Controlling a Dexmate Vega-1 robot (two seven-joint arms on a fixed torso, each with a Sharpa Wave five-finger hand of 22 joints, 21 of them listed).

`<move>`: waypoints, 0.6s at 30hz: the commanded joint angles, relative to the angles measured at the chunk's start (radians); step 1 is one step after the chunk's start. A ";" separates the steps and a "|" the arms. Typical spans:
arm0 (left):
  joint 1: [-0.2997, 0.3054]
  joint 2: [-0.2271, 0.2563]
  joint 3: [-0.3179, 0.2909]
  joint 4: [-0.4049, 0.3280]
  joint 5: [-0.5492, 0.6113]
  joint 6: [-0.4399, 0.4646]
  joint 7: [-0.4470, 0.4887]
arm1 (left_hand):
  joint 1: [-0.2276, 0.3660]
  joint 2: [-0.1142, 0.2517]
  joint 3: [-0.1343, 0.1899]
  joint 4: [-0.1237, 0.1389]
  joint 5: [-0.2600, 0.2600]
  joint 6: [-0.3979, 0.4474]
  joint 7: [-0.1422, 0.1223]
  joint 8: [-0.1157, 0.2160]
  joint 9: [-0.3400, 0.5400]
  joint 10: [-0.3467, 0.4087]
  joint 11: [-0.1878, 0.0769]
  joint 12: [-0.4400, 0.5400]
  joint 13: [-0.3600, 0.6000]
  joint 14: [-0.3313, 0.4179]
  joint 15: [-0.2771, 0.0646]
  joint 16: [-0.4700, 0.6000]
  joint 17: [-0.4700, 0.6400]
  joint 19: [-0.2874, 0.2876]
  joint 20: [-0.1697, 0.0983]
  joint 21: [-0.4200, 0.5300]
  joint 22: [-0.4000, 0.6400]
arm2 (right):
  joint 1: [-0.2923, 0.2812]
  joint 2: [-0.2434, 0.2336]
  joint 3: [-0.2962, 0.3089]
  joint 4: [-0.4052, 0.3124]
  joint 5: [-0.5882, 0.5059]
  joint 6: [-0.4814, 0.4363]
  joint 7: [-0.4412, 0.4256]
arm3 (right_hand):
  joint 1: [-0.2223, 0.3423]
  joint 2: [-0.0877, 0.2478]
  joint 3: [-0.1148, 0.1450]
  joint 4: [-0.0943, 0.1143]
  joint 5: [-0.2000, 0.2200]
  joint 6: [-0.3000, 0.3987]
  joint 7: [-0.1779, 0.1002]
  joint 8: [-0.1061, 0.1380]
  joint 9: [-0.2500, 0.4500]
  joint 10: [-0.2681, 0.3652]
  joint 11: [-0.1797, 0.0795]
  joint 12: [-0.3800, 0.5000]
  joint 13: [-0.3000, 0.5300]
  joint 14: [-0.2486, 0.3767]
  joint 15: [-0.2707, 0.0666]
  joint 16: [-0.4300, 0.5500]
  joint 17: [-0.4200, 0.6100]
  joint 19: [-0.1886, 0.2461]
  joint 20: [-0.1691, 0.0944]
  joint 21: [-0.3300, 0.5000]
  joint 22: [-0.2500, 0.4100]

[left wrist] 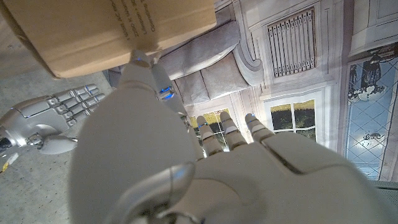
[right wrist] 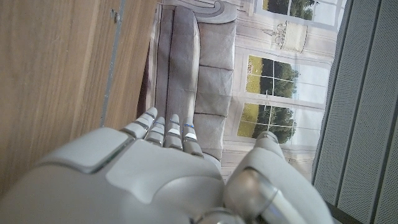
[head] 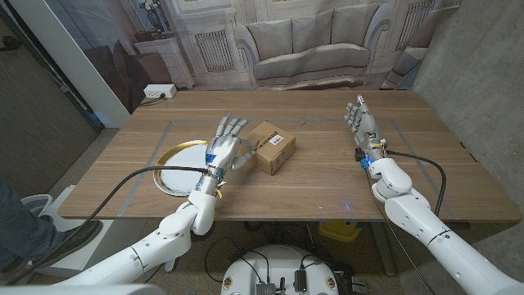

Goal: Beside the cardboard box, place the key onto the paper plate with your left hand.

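Left hand (head: 222, 149) thumb and index fingertips together (nothing held) | between paper plate (head: 174, 168) and cardboard box (head: 273, 147) | key unseen

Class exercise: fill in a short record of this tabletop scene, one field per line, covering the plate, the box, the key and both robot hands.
plate: paper plate, gold rim, left part of wooden table
box: cardboard box, right of the plate
key: cannot be made out
left hand: left hand raised between plate and box, thumb and index fingertips together, holding nothing visible
right hand: right hand open, far from the box
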 commanded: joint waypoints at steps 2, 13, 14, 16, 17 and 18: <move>-0.021 -0.008 -0.006 0.020 -0.009 -0.026 0.025 | 0.000 0.009 -0.002 0.005 -0.001 0.011 0.003 0.012 0.003 0.016 0.000 0.010 0.001 0.019 -0.099 0.006 0.002 0.006 -0.004 0.007 0.002 | -0.013 0.008 0.004 -0.009 -0.013 0.016 -0.021 | -0.007 0.001 -0.003 0.000 -0.001 0.011 0.000 0.004 0.005 0.008 -0.001 0.007 0.002 0.008 0.004 0.003 0.004 0.005 0.003 0.005 0.002; -0.018 -0.017 -0.017 0.015 -0.005 -0.012 0.052 | 0.002 0.012 -0.001 0.006 -0.002 0.011 0.003 0.020 0.008 0.039 0.000 0.013 0.003 0.039 -0.104 0.010 0.001 0.012 -0.001 0.008 0.002 | -0.009 0.016 0.002 0.001 -0.013 0.029 -0.013 | -0.009 0.002 -0.004 0.000 -0.001 0.014 -0.001 0.005 0.005 0.011 -0.002 0.008 0.002 0.010 0.004 0.004 0.004 0.006 0.003 0.005 0.002; -0.018 -0.017 -0.018 0.013 -0.005 -0.010 0.052 | 0.002 0.012 -0.001 0.006 -0.002 0.011 0.004 0.021 0.009 0.041 0.000 0.013 0.003 0.042 -0.106 0.011 0.001 0.014 -0.001 0.009 0.002 | -0.008 0.017 0.002 0.003 -0.012 0.030 -0.012 | -0.009 0.002 -0.004 0.000 -0.001 0.015 -0.001 0.005 0.005 0.011 -0.002 0.008 0.002 0.011 0.003 0.004 0.004 0.006 0.002 0.005 0.002; -0.016 -0.017 -0.020 0.009 -0.003 -0.005 0.055 | 0.003 0.013 0.000 0.006 -0.002 0.010 0.005 0.023 0.010 0.048 -0.001 0.014 0.003 0.048 -0.109 0.012 0.001 0.017 -0.002 0.009 0.002 | -0.006 0.018 0.001 0.006 -0.011 0.031 -0.009 | -0.009 0.002 -0.004 0.000 -0.001 0.016 -0.001 0.005 0.005 0.012 -0.001 0.008 0.002 0.011 0.003 0.004 0.004 0.006 0.003 0.005 0.002; -0.016 -0.017 -0.021 0.007 -0.003 -0.002 0.055 | 0.003 0.013 0.000 0.006 -0.002 0.009 0.006 0.024 0.011 0.050 -0.001 0.014 0.003 0.050 -0.108 0.012 0.001 0.017 -0.001 0.009 0.002 | -0.006 0.018 0.001 0.008 -0.010 0.031 -0.008 | -0.009 0.002 -0.004 0.000 -0.001 0.016 -0.001 0.005 0.005 0.013 -0.001 0.008 0.002 0.011 0.003 0.004 0.004 0.006 0.003 0.005 0.002; -0.015 -0.017 -0.022 0.005 -0.002 0.002 0.054 | 0.004 0.013 0.000 0.006 -0.002 0.009 0.003 0.025 0.011 0.052 -0.001 0.015 0.003 0.051 -0.109 0.012 0.001 0.018 -0.002 0.009 0.002 | -0.005 0.019 0.000 0.008 -0.010 0.031 -0.007 | -0.009 0.002 -0.005 0.000 -0.001 0.016 -0.001 0.005 0.005 0.013 0.000 0.008 0.002 0.011 0.003 0.004 0.004 0.007 0.003 0.005 0.002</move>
